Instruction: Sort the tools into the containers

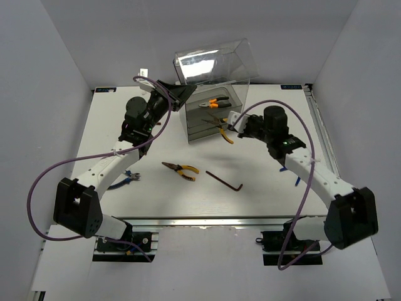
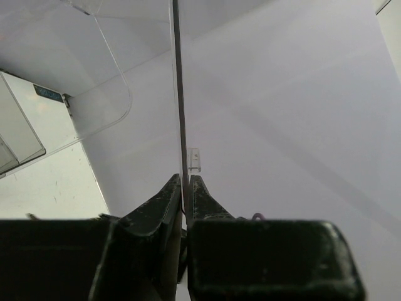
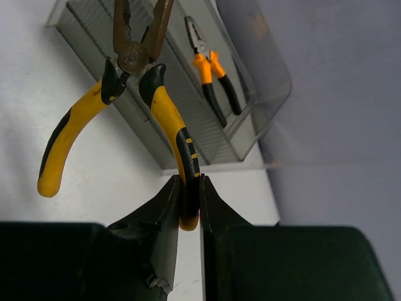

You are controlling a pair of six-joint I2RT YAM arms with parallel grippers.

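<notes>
While the left tool (image 2: 185,183) is pinching the raised clear lid (image 2: 178,88), the right tool (image 3: 188,188), arm reaching forward, is clamping one handle of yellow pliers (image 3: 164,110).

The cabinet (image 1: 216,63) is glossy clear plastic, the pliers (image 3: 131,59) dull metal.

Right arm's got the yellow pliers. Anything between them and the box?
Nothing visible. The left gripper pinches the lid up, so the box is open ahead of the yellow pliers; orange pliers lie inside.
</notes>
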